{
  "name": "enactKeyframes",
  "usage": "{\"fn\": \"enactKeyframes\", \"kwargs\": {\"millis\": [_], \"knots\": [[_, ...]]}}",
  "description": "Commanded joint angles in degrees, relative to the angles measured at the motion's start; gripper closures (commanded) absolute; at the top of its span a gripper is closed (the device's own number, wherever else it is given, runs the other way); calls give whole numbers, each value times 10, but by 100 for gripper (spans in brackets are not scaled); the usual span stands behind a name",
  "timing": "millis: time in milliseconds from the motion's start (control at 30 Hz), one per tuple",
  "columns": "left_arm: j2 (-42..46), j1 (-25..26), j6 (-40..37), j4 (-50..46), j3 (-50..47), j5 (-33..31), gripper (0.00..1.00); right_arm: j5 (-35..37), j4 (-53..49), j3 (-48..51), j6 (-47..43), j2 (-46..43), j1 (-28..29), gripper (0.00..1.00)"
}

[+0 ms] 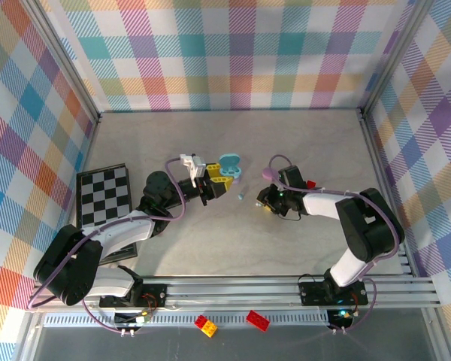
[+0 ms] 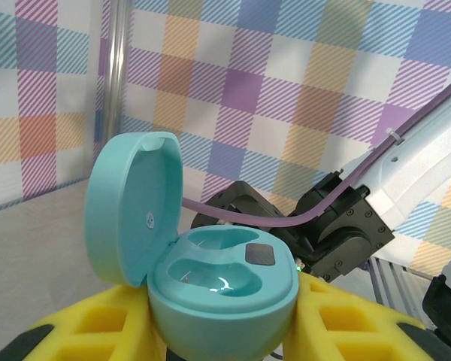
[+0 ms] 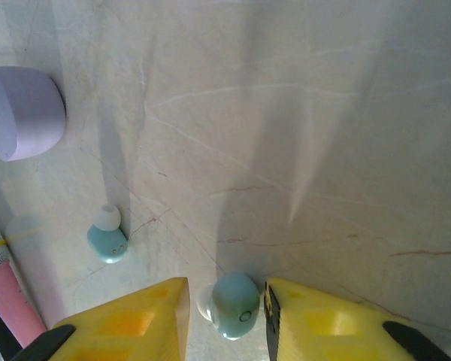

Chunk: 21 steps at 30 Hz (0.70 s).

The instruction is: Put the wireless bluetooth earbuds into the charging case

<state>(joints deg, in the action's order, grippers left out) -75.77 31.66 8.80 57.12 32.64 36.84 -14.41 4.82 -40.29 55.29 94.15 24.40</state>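
Teal earbud lies between slightly parted right fingers; left fingers clamp charging case

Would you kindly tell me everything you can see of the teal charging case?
The charging case is a rounded teal shell of smooth, slightly glossy plastic. Its hinged lid stands open and upright on the left, with a tiny mark inside. The base shows two hollow wells, both empty, and a dark grey square patch at the back right. It sits upright, clamped between the yellow fingers of the left end effector, apparently held off the table near its middle.
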Motion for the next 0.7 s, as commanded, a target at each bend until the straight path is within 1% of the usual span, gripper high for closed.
{"fn": "enactKeyframes", "kwargs": {"millis": [0, 233, 433, 667], "knots": [[19, -4, -19, 10, -9, -3, 63, -9, 5, -15, 3, 17, 2, 69], [32, -4, -36, -10, -10, -5, 63, -11, -10, -28, -4, 31, 4, 76], [40, -4, -50, -26, -11, -10, 63, -4, -69, -51, -43, 38, 5, 81], [41, -4, -57, -34, -12, -11, 63, -11, -104, -72, -68, 58, 6, 77]]}}
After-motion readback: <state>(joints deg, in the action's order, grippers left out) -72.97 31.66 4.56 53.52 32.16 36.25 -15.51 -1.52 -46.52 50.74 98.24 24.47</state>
